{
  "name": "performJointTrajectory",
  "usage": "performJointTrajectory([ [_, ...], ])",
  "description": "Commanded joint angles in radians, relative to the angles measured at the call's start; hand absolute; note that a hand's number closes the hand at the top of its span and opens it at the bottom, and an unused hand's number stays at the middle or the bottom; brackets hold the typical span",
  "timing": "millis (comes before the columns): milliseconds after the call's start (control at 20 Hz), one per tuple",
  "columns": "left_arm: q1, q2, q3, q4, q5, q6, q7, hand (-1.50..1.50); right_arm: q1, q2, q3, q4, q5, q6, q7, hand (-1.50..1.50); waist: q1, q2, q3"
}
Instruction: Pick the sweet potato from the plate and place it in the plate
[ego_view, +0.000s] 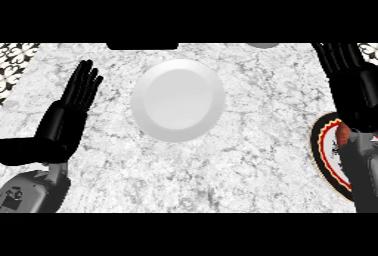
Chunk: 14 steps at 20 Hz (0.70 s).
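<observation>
Right hand (354, 95) over red-rimmed plate (319, 150)

Surface: white marble counter top with grey veining (221, 170) fills nearly the whole view; veining is dense and irregular throughout. Left far corner: black-and-white ornamental patterned band (15, 67) borders the marble; the same pattern shows at the right far corner. Far edge: a flat black shape (142, 46) and a pale grey rounded shape (262, 45), both cut off, identity undetermined. Lighting even.
</observation>
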Motion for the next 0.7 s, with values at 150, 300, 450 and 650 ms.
performJointTrajectory([
  [150,0.095,0.014,0.009,0.146,-0.056,-0.004,-0.051,0.0,0.001,0.021,-0.138,0.276,-0.026,-0.101,0.05,1.5,0.01,0.015,-0.019],
  [300,0.122,0.043,0.013,0.135,-0.049,-0.013,-0.021,0.0,0.109,-0.258,-0.026,0.304,0.302,-0.063,0.055,1.5,0.008,0.06,-0.055],
  [450,0.195,0.016,-0.005,0.213,-0.047,-0.031,-0.058,0.0,0.094,-0.027,-0.2,0.394,0.284,-0.454,-0.039,-1.5,0.015,0.02,-0.019],
  [650,0.182,0.005,0.025,0.313,-0.045,-0.068,-0.138,0.0,0.142,0.095,-0.162,0.509,0.337,-0.544,-0.314,-1.5,0.005,0.007,-0.018],
])
